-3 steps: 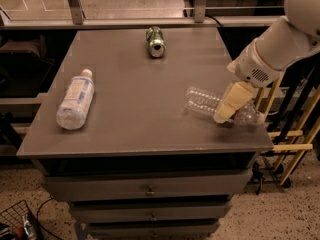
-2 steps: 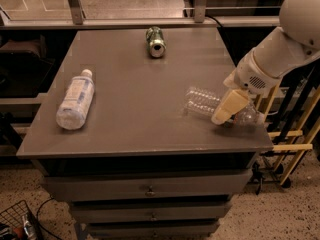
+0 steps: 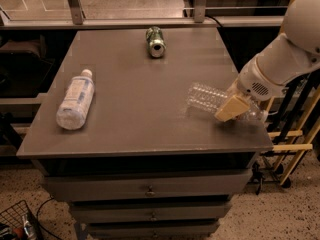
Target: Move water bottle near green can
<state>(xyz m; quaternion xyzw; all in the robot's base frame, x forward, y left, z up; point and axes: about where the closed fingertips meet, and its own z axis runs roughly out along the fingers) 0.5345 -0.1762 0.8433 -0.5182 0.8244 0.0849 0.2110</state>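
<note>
The water bottle is clear and ribbed. It lies on its side near the right edge of the grey table, with its cap end pointing right. My gripper is down on the bottle's middle, reaching in from the right and covering its label band. The green can lies on its side at the far middle of the table, silver top toward me, well apart from the water bottle.
A white frosted bottle with a pale blue label lies on the left of the table. Drawers are below the tabletop. Wooden bars stand to the right, and a rail runs behind the table.
The arm and gripper have shifted slightly lower onto the water bottle. The water bottle has shifted slightly; the green can and white bottle have not moved.
</note>
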